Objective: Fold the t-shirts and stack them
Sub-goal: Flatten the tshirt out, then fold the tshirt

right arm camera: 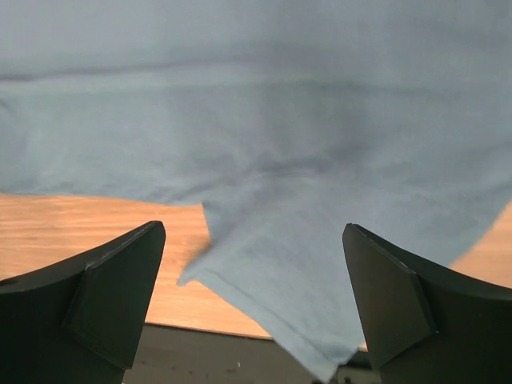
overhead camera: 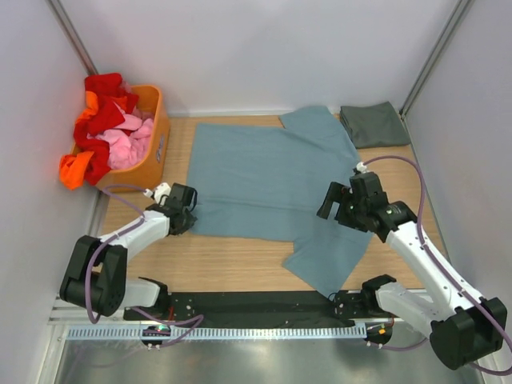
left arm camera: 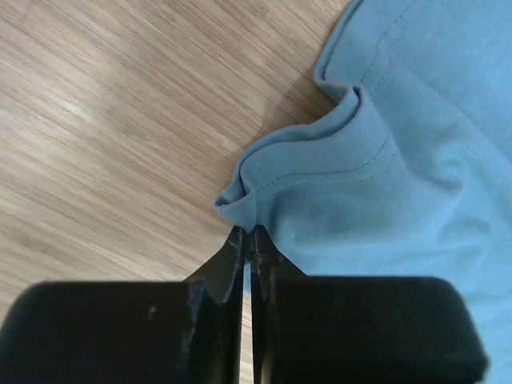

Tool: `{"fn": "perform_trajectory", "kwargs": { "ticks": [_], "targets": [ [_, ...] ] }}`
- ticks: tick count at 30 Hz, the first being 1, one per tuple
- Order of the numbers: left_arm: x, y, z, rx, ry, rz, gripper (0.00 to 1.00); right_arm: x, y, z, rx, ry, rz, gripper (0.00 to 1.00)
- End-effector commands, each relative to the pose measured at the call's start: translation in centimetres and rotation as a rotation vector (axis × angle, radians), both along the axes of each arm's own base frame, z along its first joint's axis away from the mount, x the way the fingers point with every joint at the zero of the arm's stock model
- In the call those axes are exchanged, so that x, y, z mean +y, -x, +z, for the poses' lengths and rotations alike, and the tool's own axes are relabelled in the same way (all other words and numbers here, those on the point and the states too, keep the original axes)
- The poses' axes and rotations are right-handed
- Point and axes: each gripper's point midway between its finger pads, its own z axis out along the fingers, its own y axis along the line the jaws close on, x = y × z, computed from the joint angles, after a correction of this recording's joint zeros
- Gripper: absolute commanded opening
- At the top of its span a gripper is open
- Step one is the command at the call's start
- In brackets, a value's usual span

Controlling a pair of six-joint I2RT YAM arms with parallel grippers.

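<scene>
The blue-teal t-shirt point(overhead camera: 272, 188) lies spread flat on the wooden table, one sleeve toward the near edge. My left gripper point(overhead camera: 182, 210) is shut on the shirt's near-left hem corner; in the left wrist view point(left arm camera: 248, 234) the cloth point(left arm camera: 376, 184) bunches at the closed fingertips. My right gripper point(overhead camera: 336, 204) is open above the shirt's right side; in the right wrist view point(right arm camera: 254, 240) the sleeve point(right arm camera: 288, 280) lies between the spread fingers, untouched. The dark grey-green t-shirt point(overhead camera: 374, 124) lies folded at the far right corner.
An orange basket point(overhead camera: 152, 144) full of red and pink clothes stands at the far left. White walls close in the table on three sides. A black strip point(overhead camera: 256, 304) runs along the near table edge.
</scene>
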Motion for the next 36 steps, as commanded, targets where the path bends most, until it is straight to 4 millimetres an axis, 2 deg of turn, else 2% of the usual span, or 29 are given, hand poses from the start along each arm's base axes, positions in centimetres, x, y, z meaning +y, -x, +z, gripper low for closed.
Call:
{"fn": "perform_trajectory", "kwargs": {
  "ticks": [1,2,3,4,6,7,9,10,11,14,16,20,26,30,32,33,34,36],
  "targets": [
    [-0.5,0.1,-0.5,0.0,0.04,0.003,0.0,-0.7,2.6,0.6,0.059,0.114,-0.056,1.0],
    [-0.7,0.1,-0.4,-0.006,0.05,0.0,0.0,0.0,3.6,0.2,0.081,0.133,-0.03,1.0],
    [-0.8,0.2,-0.3,-0.008,0.056,-0.007,0.0,-0.3,4.9,-0.6,0.115,0.179,-0.029,1.0],
    [-1.1,0.2,0.0,-0.015,0.072,-0.022,0.0,1.3,6.6,-0.9,0.129,0.176,0.019,1.0],
    [-1.5,0.4,0.5,-0.018,0.094,-0.043,0.0,1.2,9.2,-2.6,0.187,0.21,0.036,1.0],
    [-1.7,0.4,1.1,-0.034,0.104,-0.052,0.0,1.8,10.8,-3.0,0.191,0.208,0.089,0.98],
    [-1.9,0.8,1.6,-0.035,0.121,-0.068,0.0,0.9,13.3,-4.5,0.257,0.226,0.065,0.89],
    [-1.9,1.1,2.1,-0.051,0.125,-0.072,0.0,0.9,14.3,-4.7,0.258,0.22,0.088,0.84],
    [-1.7,1.3,2.2,-0.056,0.122,-0.071,0.0,1.2,15.2,-5.1,0.276,0.202,0.089,0.75],
    [-1.4,2.0,2.6,-0.07,0.12,-0.075,0.0,2.0,17.4,-6.9,0.339,0.207,0.14,0.63],
    [-1.4,2.5,2.4,-0.061,0.127,-0.079,0.0,2.1,17.9,-7.5,0.352,0.241,0.151,0.64],
    [-1.6,3.2,2.6,-0.067,0.144,-0.089,0.0,4.1,18.0,-9.1,0.359,0.23,0.192,0.68],
    [-0.7,4.3,3.4,-0.079,0.114,-0.09,0.0,4.8,17.5,-11.3,0.347,0.233,0.177,0.69],
    [-0.3,4.6,3.6,-0.084,0.103,-0.088,0.0,4.9,18.0,-12.9,0.371,0.226,0.183,0.66],
    [-0.3,4.7,3.6,-0.081,0.102,-0.088,0.0,4.6,18.2,-13.7,0.384,0.242,0.184,0.62],
    [-0.3,4.7,3.5,-0.08,0.102,-0.088,0.0,4.6,18.3,-13.9,0.389,0.244,0.185,0.58],
    [-0.3,4.7,3.5,-0.077,0.101,-0.086,0.0,4.6,18.4,-14.0,0.388,0.244,0.187,0.48],
    [-0.3,4.7,3.6,-0.077,0.103,-0.086,0.0,4.4,18.4,-13.9,0.387,0.249,0.188,0.35]
  ]
}}
